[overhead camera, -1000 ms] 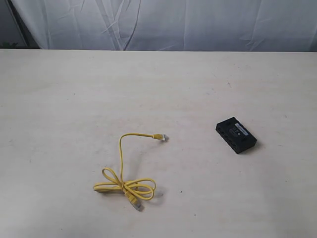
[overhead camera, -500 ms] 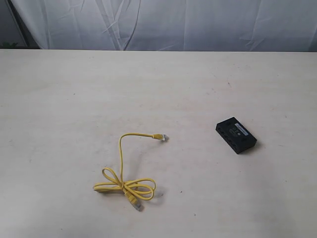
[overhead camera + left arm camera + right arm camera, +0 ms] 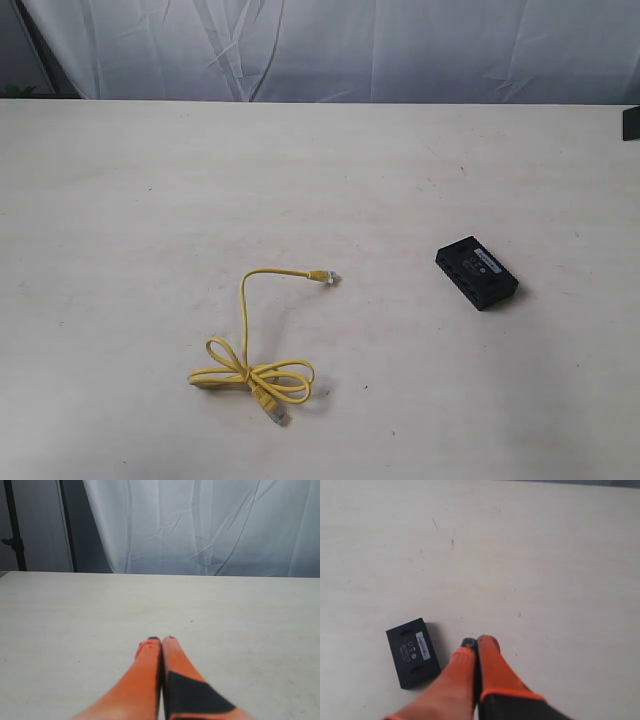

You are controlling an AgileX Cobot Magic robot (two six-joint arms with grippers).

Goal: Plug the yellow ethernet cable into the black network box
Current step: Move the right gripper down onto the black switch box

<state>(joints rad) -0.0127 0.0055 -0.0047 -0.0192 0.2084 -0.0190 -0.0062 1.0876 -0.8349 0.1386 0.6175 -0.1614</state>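
A: Where is the yellow ethernet cable [image 3: 252,376]?
B: On the table [image 3: 150,200], well left of the black network box [image 3: 476,272]. Its loops are bundled, and one plug [image 3: 325,276] points toward the box, apart from it.
A: And the fingers?
B: The left fingers [image 3: 149,657] are clenched together on nothing. The right fingers [image 3: 490,655] are likewise clenched and empty, high above the table and away from the box, whose label faces up.

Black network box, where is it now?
In the exterior view the black plastic network box lies on the pale table, right of centre, apart from the looped yellow ethernet cable on its left.
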